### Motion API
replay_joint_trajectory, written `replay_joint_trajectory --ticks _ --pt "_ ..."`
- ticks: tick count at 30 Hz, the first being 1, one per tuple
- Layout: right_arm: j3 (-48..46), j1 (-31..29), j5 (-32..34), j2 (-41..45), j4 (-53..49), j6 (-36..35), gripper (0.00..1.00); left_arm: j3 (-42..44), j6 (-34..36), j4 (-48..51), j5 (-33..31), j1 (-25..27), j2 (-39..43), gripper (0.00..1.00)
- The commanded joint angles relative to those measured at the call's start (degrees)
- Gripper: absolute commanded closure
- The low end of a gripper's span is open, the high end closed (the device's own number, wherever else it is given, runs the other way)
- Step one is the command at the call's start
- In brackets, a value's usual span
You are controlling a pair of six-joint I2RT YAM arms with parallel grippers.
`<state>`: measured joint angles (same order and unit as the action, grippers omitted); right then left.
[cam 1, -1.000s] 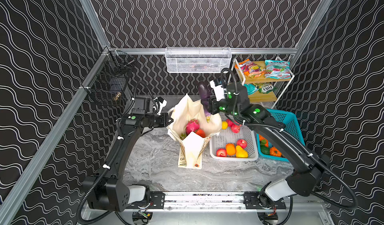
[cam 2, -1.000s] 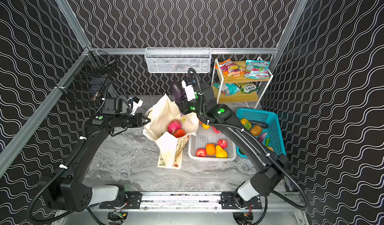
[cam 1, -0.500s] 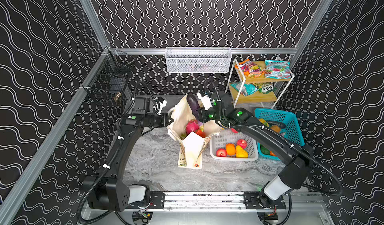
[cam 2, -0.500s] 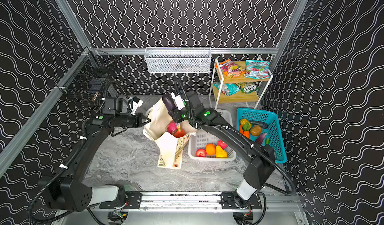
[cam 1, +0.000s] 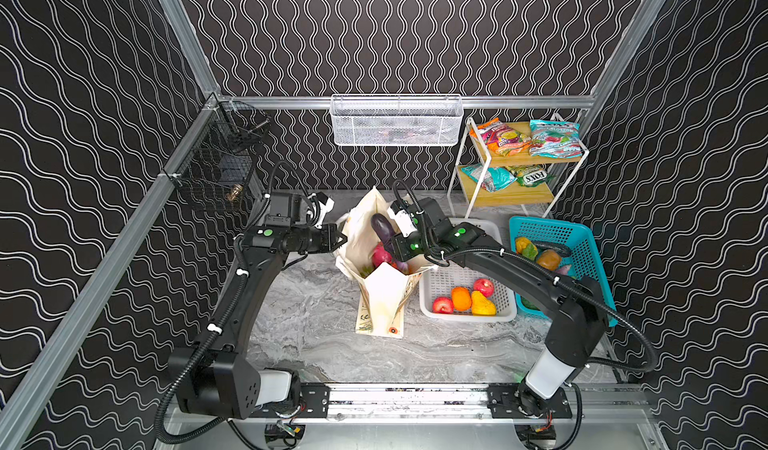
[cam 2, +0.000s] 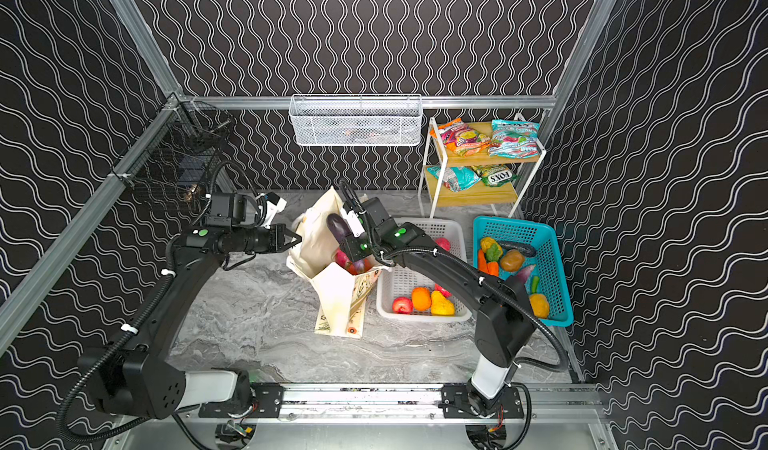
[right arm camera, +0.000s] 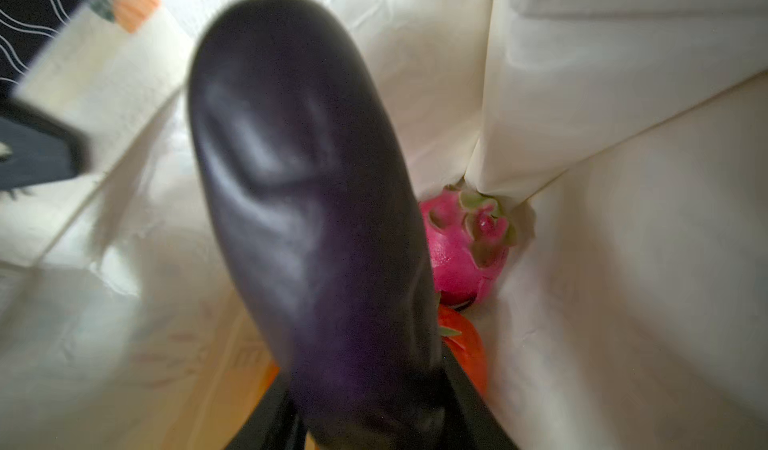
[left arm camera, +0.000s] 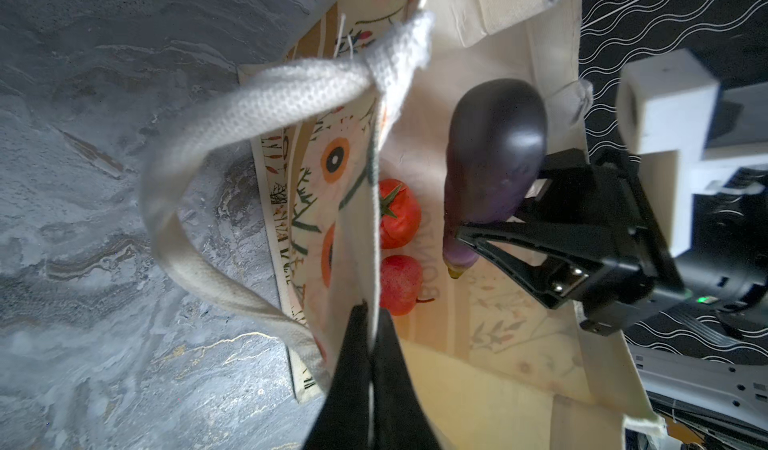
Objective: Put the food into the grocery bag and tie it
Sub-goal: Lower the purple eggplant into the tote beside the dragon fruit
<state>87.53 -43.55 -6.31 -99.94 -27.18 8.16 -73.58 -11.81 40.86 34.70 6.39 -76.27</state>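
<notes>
Holding the grocery bag (cam 1: 384, 298) by its rim, my left gripper (left arm camera: 369, 319) pinched tight on the cloth, I have my right gripper (cam 1: 390, 245) clamped on a purple eggplant (left arm camera: 494, 144) at the bag's mouth, above the dragon fruit (right arm camera: 465, 248) and tomato (left arm camera: 397, 215) lying inside.

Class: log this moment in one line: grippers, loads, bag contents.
left gripper: jaws shut on cream canvas tote rim | right gripper: holds dark purple eggplant in tote mouth | inside: magenta dragon fruit, red tomato

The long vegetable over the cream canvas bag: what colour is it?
The long vegetable is glossy dark purple; best seen in the left wrist view.
</notes>
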Motion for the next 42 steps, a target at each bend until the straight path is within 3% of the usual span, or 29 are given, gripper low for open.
replay_joint_trajectory --ticks 1,16,33,42 --pt "1.4 -0.1 0.3 -1.8 -2.1 1.7 0.64 0.0 0.8 -1.3 0.6 0.0 0.1 1.0" --pt "7.6 0.0 1.9 -10.0 -6.9 6.1 0.61 -0.5 2.0 -0.4 0.7 0.0 1.3 1.0" --pt "8.8 -0.1 3.0 -14.6 -4.3 12.6 0.6 0.6 1.8 -1.3 1.1 0.0 1.3 1.0" --pt "6.9 -0.4 4.6 -14.4 -2.6 13.0 0.53 1.0 2.1 -1.2 0.2 0.0 1.1 1.0"
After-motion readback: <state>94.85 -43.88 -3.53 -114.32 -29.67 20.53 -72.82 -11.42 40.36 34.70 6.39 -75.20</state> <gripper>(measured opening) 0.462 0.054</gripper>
